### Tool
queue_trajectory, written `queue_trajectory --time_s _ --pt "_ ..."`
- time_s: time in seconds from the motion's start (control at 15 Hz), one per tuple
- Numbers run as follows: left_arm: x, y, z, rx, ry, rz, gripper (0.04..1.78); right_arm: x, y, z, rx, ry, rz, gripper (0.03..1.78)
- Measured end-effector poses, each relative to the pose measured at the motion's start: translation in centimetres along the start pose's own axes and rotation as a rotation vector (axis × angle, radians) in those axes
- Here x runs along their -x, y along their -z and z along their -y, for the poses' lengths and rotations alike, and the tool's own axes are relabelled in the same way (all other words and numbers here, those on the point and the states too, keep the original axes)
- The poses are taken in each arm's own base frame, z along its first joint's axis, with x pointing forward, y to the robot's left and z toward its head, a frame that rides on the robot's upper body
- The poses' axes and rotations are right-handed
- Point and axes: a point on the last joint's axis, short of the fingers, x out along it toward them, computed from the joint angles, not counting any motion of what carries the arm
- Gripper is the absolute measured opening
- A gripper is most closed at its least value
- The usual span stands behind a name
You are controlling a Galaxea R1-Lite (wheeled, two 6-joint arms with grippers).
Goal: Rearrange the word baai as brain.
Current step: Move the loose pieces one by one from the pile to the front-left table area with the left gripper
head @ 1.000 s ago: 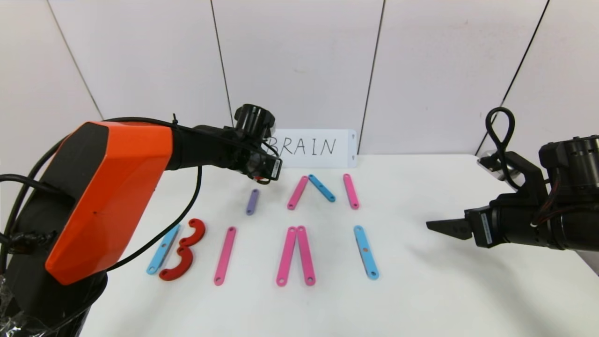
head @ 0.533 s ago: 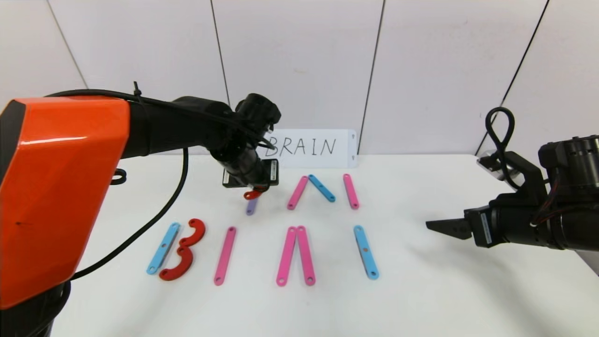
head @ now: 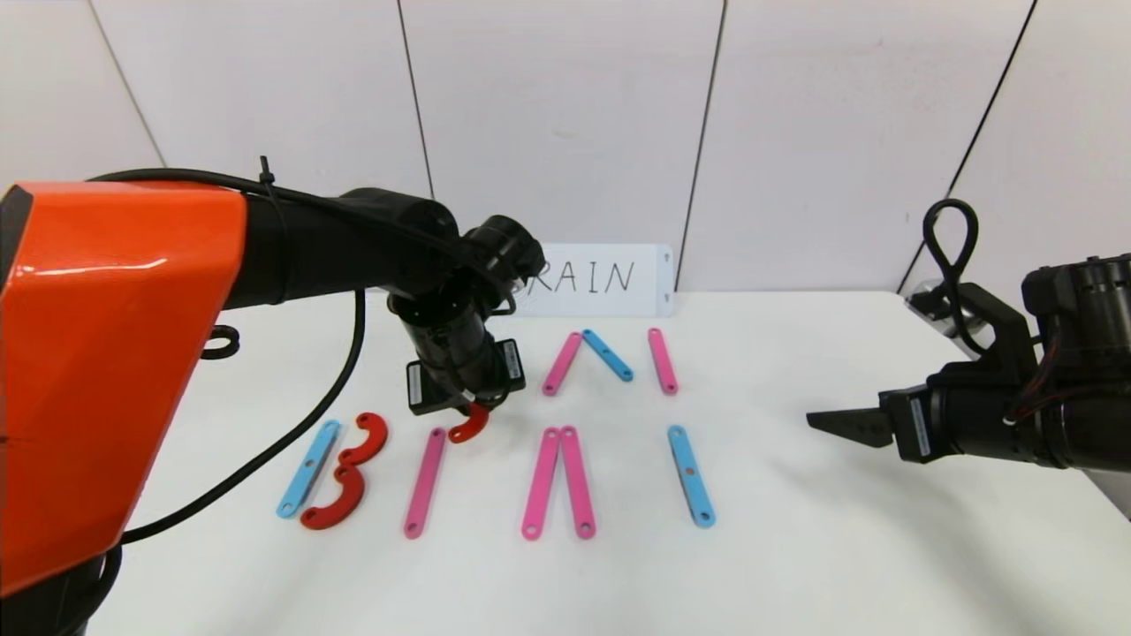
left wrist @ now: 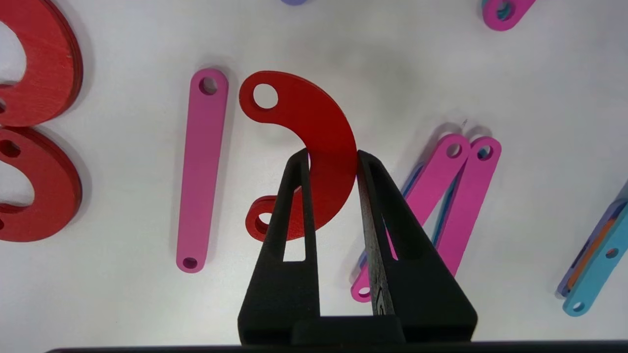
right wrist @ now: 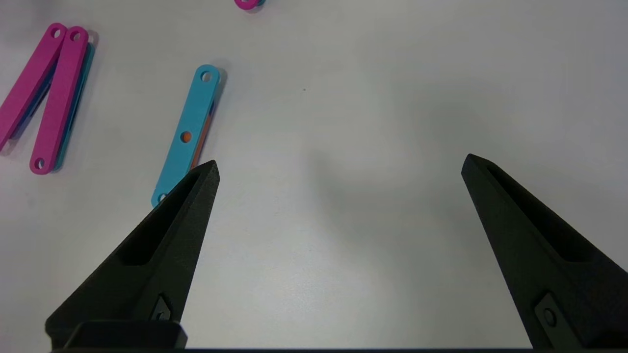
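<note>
My left gripper (head: 470,415) is shut on a red curved piece (left wrist: 314,122). It holds the piece well above the table, right beside the far end of a lone pink bar (head: 425,482). Left of that bar, a blue bar (head: 307,468) and two red curves (head: 367,439) form a B. To its right lie two pink bars (head: 558,481) meeting in a narrow A, then a single blue bar (head: 691,475). My right gripper (right wrist: 341,169) hovers open and empty over bare table at the right, near that blue bar (right wrist: 186,135).
Farther back lie a pink bar (head: 562,363) and a blue bar (head: 608,354) joined in a peak, and another pink bar (head: 663,360). A white card (head: 610,279) with handwritten letters leans on the wall, partly hidden by my left arm.
My left gripper has carried the red curve from near the card toward the front, to beside the lone pink bar. It now hides the purple bar. The right arm barely moved.
</note>
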Motion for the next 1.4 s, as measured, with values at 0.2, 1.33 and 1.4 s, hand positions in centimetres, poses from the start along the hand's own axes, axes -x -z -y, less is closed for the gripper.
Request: queue_trajectory --time_s 0.2,1.33,1.4 --pt "-1.1 0.7 -0.1 -0.007 -0.022 -0.022 0.31 0.0 0.0 0.0 -0.001 0.000 0.000 1.73" --pt "-3.7 3.0 -0.3 -0.234 -0.010 -0.048 0.31 -0.2 0.1 0.1 -0.002 0.002 -0.008 1.73" --pt "-3.7 3.0 -0.3 -0.242 -0.008 -0.047 0.31 -0.2 0.1 0.1 -0.002 0.003 -0.009 1.73"
